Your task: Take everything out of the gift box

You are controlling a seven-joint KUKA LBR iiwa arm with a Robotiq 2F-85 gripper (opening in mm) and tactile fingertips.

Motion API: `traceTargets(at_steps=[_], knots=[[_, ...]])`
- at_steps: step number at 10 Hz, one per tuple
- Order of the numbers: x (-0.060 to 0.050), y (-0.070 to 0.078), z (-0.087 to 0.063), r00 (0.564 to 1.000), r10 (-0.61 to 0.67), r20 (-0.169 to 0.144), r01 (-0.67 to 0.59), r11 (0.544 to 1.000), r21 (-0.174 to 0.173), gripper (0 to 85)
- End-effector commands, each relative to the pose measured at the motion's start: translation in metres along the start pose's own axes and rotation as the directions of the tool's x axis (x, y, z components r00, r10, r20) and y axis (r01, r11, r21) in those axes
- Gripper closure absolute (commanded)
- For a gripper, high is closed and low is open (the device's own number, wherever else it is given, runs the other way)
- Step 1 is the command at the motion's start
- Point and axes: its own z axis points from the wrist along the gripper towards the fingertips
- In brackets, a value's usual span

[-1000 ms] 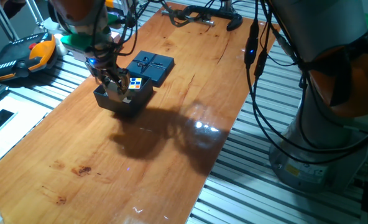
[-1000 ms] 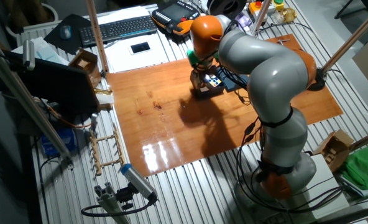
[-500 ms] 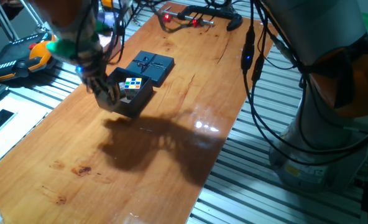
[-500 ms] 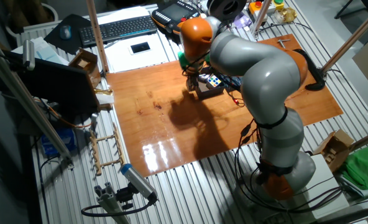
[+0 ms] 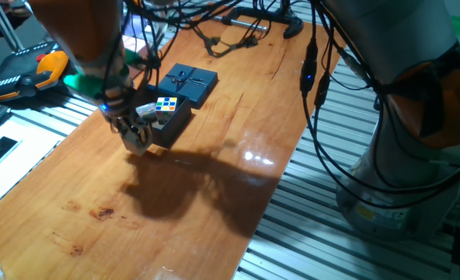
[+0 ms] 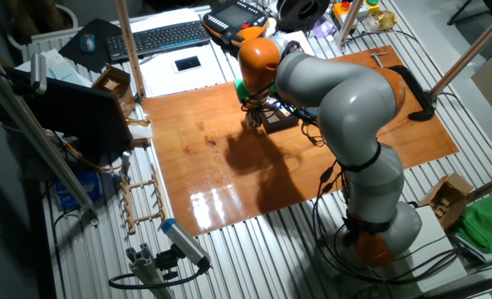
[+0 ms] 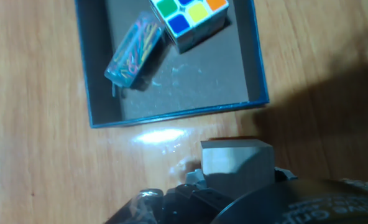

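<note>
Two items remain in the small black square cardboard gift box: multicoloured puzzle cube, clear plastic box of colourful clips. Tool clamped on plain beige cube, outside the box over the surface. Cube looks light, rigid; flat sides suit gripping.

A glossy wooden table sits on a slatted metal bench. Past its far edge are a black keyboard, a phone lying flat and an orange-and-black handheld controller. A small open cardboard box stands off one corner. Black cables cross the table's far end.
</note>
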Motion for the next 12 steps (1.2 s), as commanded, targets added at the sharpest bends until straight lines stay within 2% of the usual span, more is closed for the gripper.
traceTargets(at_steps=[1, 4, 7, 9, 12], knots=[[0.001, -0.001, 0.005, 1.000, -0.018, -0.005, 0.018, 1.000, 0.001, 84.0], [0.000, -0.004, 0.017, 1.000, -0.029, -0.012, 0.028, 1.000, -0.005, 84.0], [0.001, -0.005, 0.020, 0.999, -0.039, -0.027, 0.039, 0.999, 0.004, 83.7], [0.001, -0.005, 0.024, 0.999, -0.043, -0.032, 0.043, 0.999, -0.003, 73.7], [0.002, -0.005, 0.027, 0.999, -0.040, -0.029, 0.040, 0.999, -0.020, 48.0]])
